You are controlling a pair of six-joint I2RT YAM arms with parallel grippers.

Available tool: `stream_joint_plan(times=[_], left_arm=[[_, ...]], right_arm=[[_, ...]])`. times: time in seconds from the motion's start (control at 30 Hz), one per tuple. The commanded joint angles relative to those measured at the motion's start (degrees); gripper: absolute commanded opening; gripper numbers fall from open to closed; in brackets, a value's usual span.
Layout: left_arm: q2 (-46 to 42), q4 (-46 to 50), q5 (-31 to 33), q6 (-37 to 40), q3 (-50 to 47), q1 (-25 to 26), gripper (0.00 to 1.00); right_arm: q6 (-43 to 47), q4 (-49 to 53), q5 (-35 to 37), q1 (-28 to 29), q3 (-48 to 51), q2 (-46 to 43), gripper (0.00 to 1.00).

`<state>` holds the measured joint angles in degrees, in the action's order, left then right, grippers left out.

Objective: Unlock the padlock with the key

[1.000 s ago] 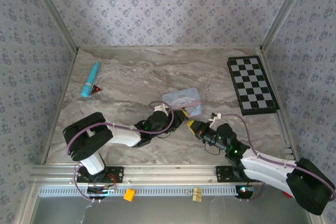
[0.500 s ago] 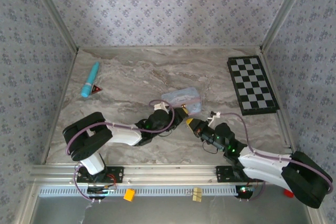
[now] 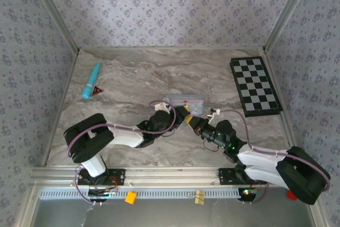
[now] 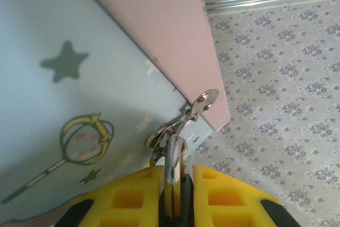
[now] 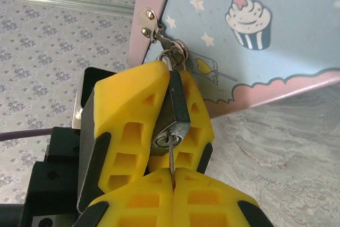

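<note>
The small dark padlock (image 5: 176,111) hangs by its thin shackle (image 4: 173,160) from the hasp (image 4: 206,99) of the pale blue-pink tin (image 3: 186,101). My left gripper (image 4: 178,173) is shut on the padlock's body, its yellow fingers (image 5: 133,110) on either side. The key (image 5: 171,158) sticks into the keyhole at the padlock's silver bottom face. Its head is pinched in my right gripper (image 5: 172,178), which is shut on it. In the top view the left gripper (image 3: 180,117) and the right gripper (image 3: 192,123) meet tip to tip just in front of the tin.
A black-and-white checkerboard (image 3: 255,85) lies at the back right. A teal tube (image 3: 91,80) and a small red triangle (image 3: 97,90) lie at the back left. Wallpapered walls close in the marble table (image 3: 133,78) on three sides.
Both grippers have shifted slightly back and left, staying together. The tin has tipped up from lying flat and now looks narrower. The right arm has reached further in.
</note>
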<state>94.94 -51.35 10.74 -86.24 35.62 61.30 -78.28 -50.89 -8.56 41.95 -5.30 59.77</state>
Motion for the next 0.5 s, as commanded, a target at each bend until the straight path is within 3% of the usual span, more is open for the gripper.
stream_joint_plan(times=[0.0,0.17,0.47], left_arm=[[-2.18,-2.31,-14.00,0.10,-1.88,5.69,0.00],[-2.00,-1.95,-14.38,-0.40,-2.79,5.32,0.00],[-0.28,-1.81,-16.88,-0.03,-0.46,5.66,0.00]], right_arm=[[1.59,-5.00,4.86,-5.18,-3.90,-1.39,0.00],[2.88,0.92,3.68,-8.11,-4.08,-5.42,0.00],[1.62,-4.05,3.24,-7.52,-3.16,-1.25,0.00]])
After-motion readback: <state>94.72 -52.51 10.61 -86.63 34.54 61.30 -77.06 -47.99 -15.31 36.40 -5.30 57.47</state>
